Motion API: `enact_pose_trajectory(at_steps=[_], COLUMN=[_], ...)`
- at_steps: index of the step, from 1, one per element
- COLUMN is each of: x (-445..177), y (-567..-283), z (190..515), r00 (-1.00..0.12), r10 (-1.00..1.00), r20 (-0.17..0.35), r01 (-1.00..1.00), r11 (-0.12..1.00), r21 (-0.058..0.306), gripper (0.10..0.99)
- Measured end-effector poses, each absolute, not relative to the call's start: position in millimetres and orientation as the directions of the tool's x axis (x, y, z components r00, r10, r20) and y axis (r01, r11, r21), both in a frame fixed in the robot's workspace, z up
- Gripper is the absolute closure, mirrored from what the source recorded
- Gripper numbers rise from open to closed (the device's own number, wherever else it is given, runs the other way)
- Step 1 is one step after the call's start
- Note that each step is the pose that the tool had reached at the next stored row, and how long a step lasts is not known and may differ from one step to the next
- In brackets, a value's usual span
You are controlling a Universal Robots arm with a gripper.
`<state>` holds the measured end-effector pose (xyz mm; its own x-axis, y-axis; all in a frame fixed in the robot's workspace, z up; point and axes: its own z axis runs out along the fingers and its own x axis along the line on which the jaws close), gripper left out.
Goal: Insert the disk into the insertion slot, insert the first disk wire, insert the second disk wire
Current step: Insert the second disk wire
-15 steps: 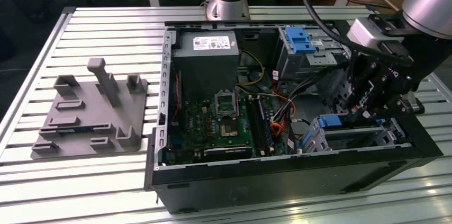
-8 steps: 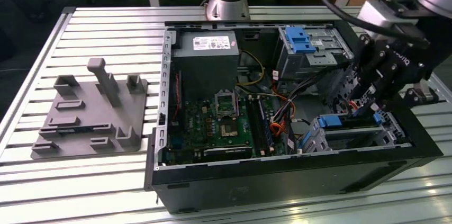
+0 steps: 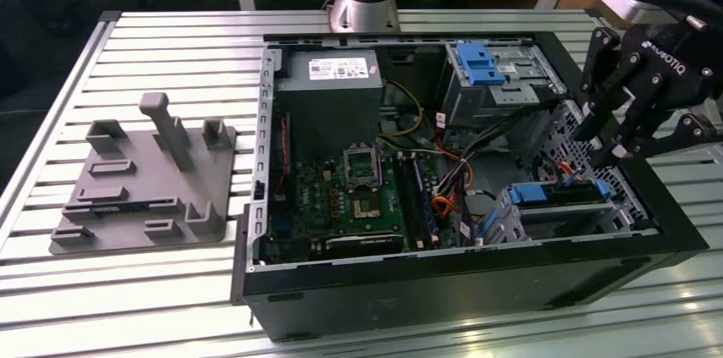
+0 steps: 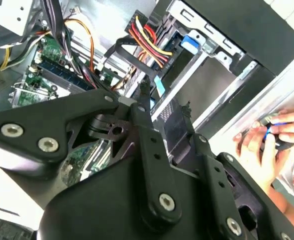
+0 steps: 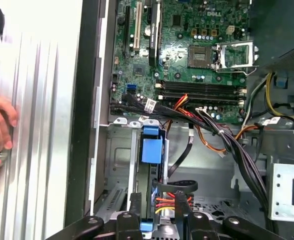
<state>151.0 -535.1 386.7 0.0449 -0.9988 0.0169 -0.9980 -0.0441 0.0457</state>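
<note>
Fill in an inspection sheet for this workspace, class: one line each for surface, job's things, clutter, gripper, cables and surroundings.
Surface: slatted metal table, carrying an open computer case.
Job's things: the disk, with its blue carrier, sits in the insertion slot at the case's corner on the exterior view's right.
Clutter: grey fixture plate with upright posts beside the case.
Gripper: the gripper hangs just above the disk.
Cables: bundled red, yellow, orange and black wires run across the case beside the motherboard.
Surroundings: a person's hand rests outside the case wall.
</note>
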Motion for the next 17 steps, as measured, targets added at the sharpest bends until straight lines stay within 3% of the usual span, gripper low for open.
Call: enact_pose_trajectory(at_steps=[6, 7, 8, 10, 11, 13, 17], x=[151.0, 151.0, 151.0, 151.0, 151.0, 151.0, 151.0], y=[-535.1, -535.1, -535.1, -535.1, -535.1, -535.1, -535.1], z=[386.8, 386.8, 386.8, 386.8, 386.8, 386.8, 386.8], r00=[0.045, 0.045, 0.045, 0.045, 0.045, 0.045, 0.045], r10=[-0.999, -0.999, -0.999, -0.999, -0.999, -0.999, -0.999], r20=[0.014, 0.013, 0.012, 0.011, 0.011, 0.009, 0.007], r01=[-0.998, -0.998, -0.998, -0.998, -0.998, -0.998, -0.998], r11=[-0.044, -0.044, -0.044, -0.044, -0.044, -0.044, -0.045], r21=[0.046, 0.046, 0.045, 0.045, 0.045, 0.045, 0.045], gripper=[0.702, 0.765, 0.765, 0.89, 0.89, 0.98, 0.98])
